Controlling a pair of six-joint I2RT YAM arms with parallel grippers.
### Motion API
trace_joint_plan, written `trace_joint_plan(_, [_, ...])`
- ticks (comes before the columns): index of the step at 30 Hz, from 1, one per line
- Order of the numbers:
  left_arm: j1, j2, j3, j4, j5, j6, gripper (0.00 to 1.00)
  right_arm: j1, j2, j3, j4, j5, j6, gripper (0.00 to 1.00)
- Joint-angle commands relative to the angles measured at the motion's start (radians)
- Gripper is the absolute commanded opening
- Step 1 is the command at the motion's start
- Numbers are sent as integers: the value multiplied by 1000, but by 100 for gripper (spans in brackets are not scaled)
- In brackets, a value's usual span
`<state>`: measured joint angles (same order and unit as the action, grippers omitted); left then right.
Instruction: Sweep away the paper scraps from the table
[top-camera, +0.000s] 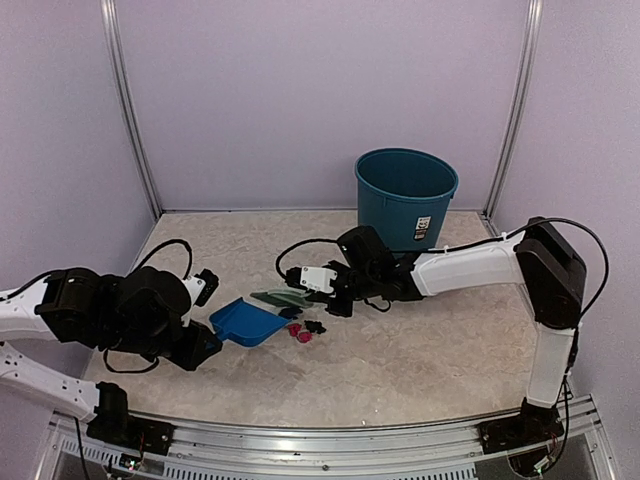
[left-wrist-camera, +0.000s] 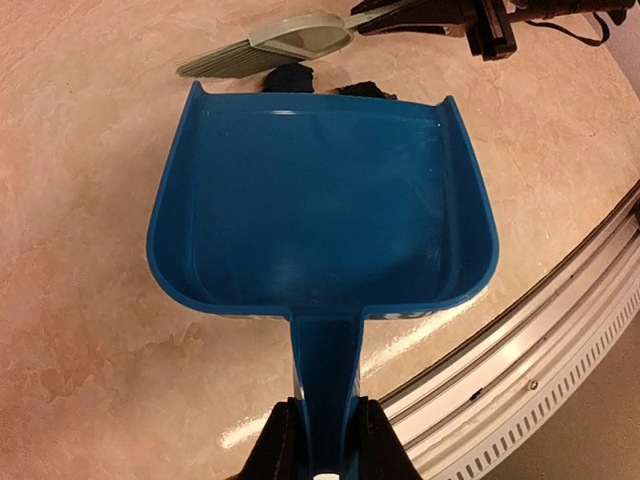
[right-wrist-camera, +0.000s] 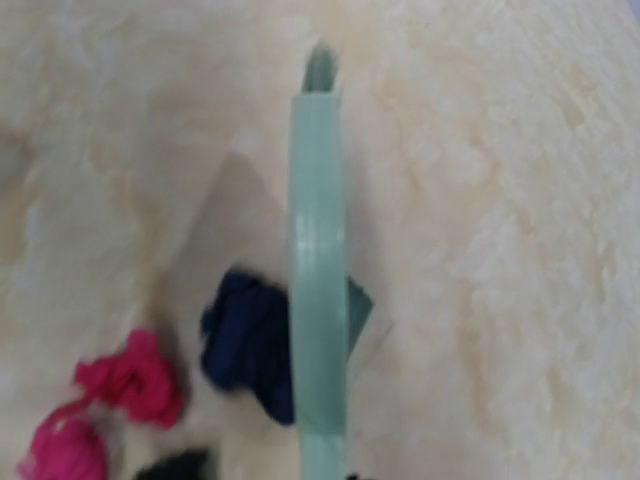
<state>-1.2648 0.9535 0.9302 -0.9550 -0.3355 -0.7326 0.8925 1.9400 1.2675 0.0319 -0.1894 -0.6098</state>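
My left gripper (left-wrist-camera: 325, 415) is shut on the handle of the blue dustpan (left-wrist-camera: 320, 200), which is tilted, its handle held up above the table (top-camera: 420, 350); the left gripper (top-camera: 203, 338) sits left of centre in the top view. My right gripper (top-camera: 335, 288) is shut on the pale green hand brush (top-camera: 278, 297), whose bristles (left-wrist-camera: 250, 52) lie at the pan's open lip. Dark paper scraps (left-wrist-camera: 290, 75) lie between brush and lip. In the right wrist view a navy scrap (right-wrist-camera: 245, 345), pink scraps (right-wrist-camera: 130, 380) and a black scrap (right-wrist-camera: 175, 467) lie left of the brush handle (right-wrist-camera: 318, 280). The pan is empty.
A blue bin (top-camera: 405, 198) stands at the back right, against the lilac wall. The silver metal rail (left-wrist-camera: 540, 360) runs along the table's front edge. The pink scraps (top-camera: 298, 333) and a black scrap (top-camera: 316, 326) lie just right of the pan.
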Motion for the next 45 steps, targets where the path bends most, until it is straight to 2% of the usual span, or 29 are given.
trace_joint_plan(1, [-8,14,-21,48,60,42,0,-19,-87,-80,-17,-55,0,0])
trace_joint_plan(11, [-10,30,-46,43,76,88,0,-62,-198,-203,37,-156,34,0])
trace_joint_plan(16, [-10,59,-73,73,78,82,0,-73,-262,-229,210,30,227,0])
trace_joint_plan(21, [-10,144,-69,74,64,70,0,-92,-296,-215,200,65,389,0])
trace_joint_plan(29, [-14,308,-36,37,-21,21,0,-95,-334,-310,226,178,548,0])
trace_joint_plan(33, [-25,375,-18,76,-27,34,0,-95,-310,-339,248,121,588,0])
trace_joint_plan(41, [-25,503,-6,132,-28,70,0,-94,-246,-373,290,47,566,0])
trace_joint_plan(45, [-19,555,-4,144,-26,80,0,-93,-230,-402,326,-39,547,0])
